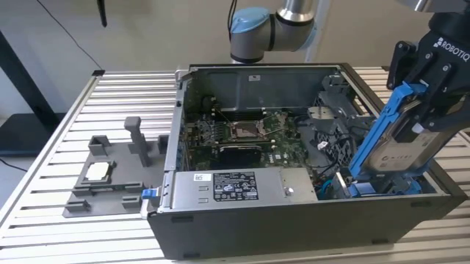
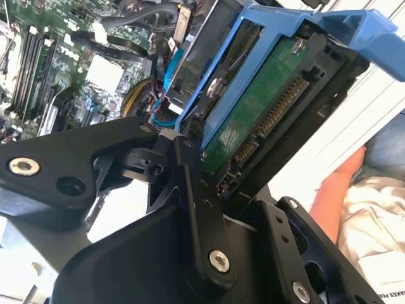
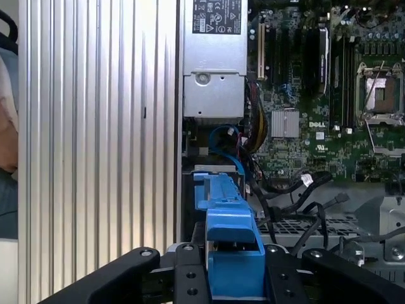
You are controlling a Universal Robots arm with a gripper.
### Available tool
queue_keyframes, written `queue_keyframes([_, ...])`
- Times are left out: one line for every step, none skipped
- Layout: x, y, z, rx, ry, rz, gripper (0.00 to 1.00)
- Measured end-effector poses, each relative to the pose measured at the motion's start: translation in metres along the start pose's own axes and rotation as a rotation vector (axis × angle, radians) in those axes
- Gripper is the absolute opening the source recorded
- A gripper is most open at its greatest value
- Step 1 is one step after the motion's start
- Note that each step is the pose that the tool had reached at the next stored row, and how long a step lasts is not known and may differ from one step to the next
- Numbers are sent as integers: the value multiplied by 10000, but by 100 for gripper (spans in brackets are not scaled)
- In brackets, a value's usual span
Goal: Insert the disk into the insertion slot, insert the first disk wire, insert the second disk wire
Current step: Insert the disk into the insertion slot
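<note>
At the near corner of an open dark grey computer case [image 1: 294, 236], on the exterior view's right, is the grey sheet-metal insertion slot [image 1: 389, 188], a drive cage with blue plastic tabs. Rising from its mouth is a flat, silver-grey rectangular disk [image 1: 400, 147] framed by a bright blue plastic carrier. The disk's long axis is steeply tilted, lower end at the cage, upper end leaning toward the exterior view's right. Whether the lower end has entered the bay cannot be told. A black two-fingered gripper [image 1: 426, 113] clamps the disk's upper part, so the slot lies below it, down the disk's length. The second wrist view shows the disk's green circuit-board underside with connector pins. Beside the slot lies a grey power supply box [image 1: 235, 187], and beyond it a green motherboard [image 1: 242, 129].
</note>
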State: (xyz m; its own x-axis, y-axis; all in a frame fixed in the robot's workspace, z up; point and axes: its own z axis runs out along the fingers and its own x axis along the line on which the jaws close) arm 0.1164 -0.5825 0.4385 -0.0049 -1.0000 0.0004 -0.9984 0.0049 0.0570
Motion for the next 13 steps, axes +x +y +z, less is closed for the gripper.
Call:
queue_keyframes([-5, -1, 15, 0, 0, 0, 33])
queue_keyframes([-12, -2, 30, 0, -3, 0, 33])
queue_keyframes([-18, -2, 42, 0, -2, 0, 33])
queue_keyframes([-25, -3, 54, 0, 0, 0, 33])
queue_keyframes([-32, -4, 65, 0, 0, 0, 33])
queue_keyframes([-38, -4, 75, 0, 0, 0, 33])
queue_keyframes([-42, -4, 82, 0, -1, 1, 33])
queue_keyframes([-44, -5, 89, 0, -2, -1, 33])
queue_keyframes([-46, -5, 97, 0, -2, -4, 33])
queue_keyframes([-49, -6, 105, 2, 0, -11, 33])
queue_keyframes([-50, -6, 114, 4, 0, -20, 33])
queue_keyframes([-52, -7, 123, 6, 1, -28, 33])
queue_keyframes([-55, -7, 132, 8, 2, -36, 33])
